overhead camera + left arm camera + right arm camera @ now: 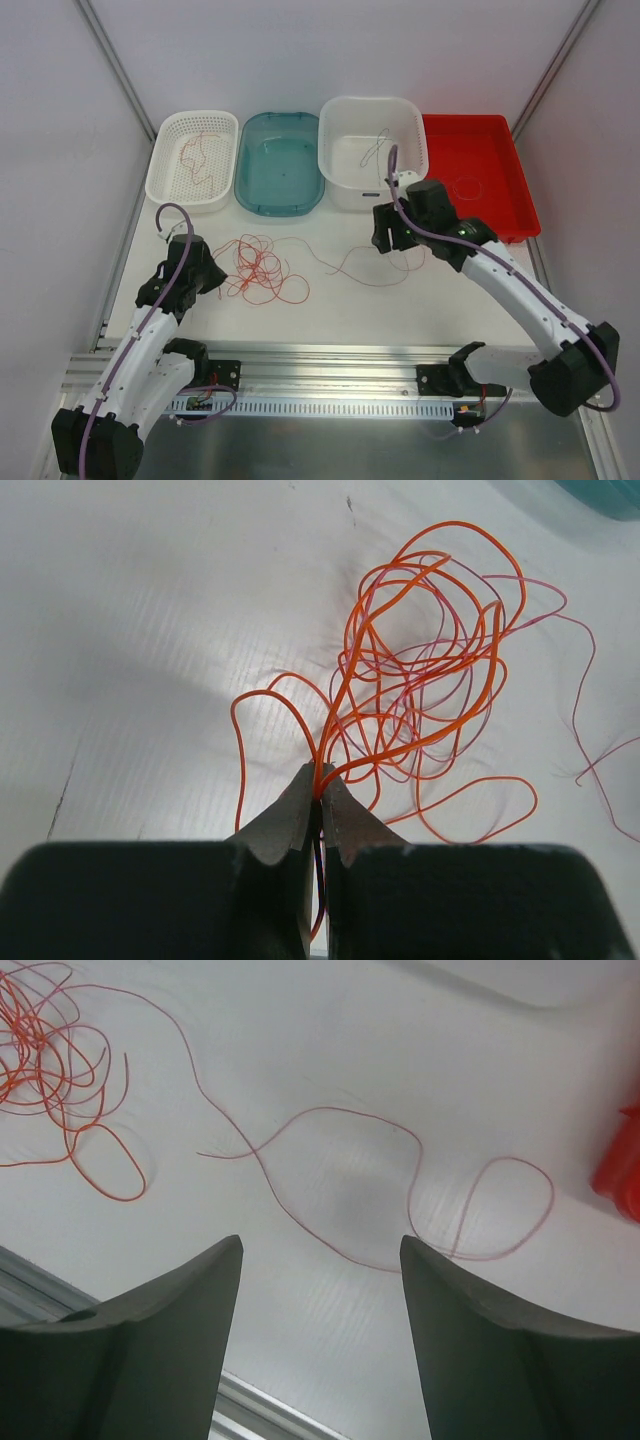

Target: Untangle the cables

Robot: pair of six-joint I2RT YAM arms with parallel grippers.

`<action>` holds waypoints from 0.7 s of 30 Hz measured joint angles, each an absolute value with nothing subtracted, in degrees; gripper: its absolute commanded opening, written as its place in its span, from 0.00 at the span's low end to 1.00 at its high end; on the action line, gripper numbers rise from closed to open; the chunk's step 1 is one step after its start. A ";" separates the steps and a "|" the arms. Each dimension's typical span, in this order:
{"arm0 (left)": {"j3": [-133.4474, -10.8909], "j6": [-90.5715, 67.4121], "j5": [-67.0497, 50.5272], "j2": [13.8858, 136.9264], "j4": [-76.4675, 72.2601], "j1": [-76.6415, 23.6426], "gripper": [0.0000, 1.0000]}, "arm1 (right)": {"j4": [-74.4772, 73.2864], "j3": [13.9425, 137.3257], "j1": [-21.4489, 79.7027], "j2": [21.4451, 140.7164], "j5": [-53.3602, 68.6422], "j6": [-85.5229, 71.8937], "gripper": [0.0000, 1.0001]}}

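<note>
**Where are the cables, and what are you holding?**

The orange tangle [420, 680] lies on the bench [350, 310] just ahead of my left arm. My left fingers [312, 800] are pinched tight on a couple of its strands at its near edge. I take that grip to be an anchor, giving the knot something to pull against.

**And your right side?**

My right fingers [392, 240] stand wide apart with nothing between them, hanging over the pink cable [340, 1190]. It trails out of the tangle to the right in slack curves and closes in a loop at its far end. It looks like the freest strand, so it seems the sensible one to draw out first.

**How much room is there?**

There is bare bench between the tangle and that loop, and more toward the metal rail [330, 365] on my side. The far side is crowded with a row of four containers: a perforated basket [192, 207], a teal tub [280, 210], a white tub [365, 195] and a red tray [525, 210]. The white tub's wall is just behind my right wrist, and the tray's corner is near on the right.

A red cable [197, 155] lies in the basket and a grey cable [375, 148] in the white tub, so freed strands probably go there. Any pull should run sideways or toward me, clear of those rims.
</note>
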State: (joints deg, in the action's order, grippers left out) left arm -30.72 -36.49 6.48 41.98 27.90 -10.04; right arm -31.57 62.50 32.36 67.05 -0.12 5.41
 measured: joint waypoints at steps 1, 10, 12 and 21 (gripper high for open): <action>-30.72 -36.40 6.42 41.98 27.88 -10.04 0.00 | -29.71 62.50 33.21 69.49 0.78 5.72 0.67; -30.72 -35.70 5.23 42.26 27.90 -10.04 0.00 | -13.65 65.45 38.96 92.62 7.94 6.28 0.62; -30.72 -35.53 4.89 42.50 27.92 -10.04 0.00 | -10.85 67.51 39.79 97.38 8.51 6.31 0.60; -30.72 -35.40 4.47 42.54 27.90 -10.04 0.00 | -4.43 76.05 42.04 112.95 10.87 6.72 0.56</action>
State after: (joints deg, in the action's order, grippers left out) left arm -30.72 -35.40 4.47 42.54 27.90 -10.04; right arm -4.43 76.05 42.04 112.95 10.87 6.72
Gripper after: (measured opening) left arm 0.011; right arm 0.568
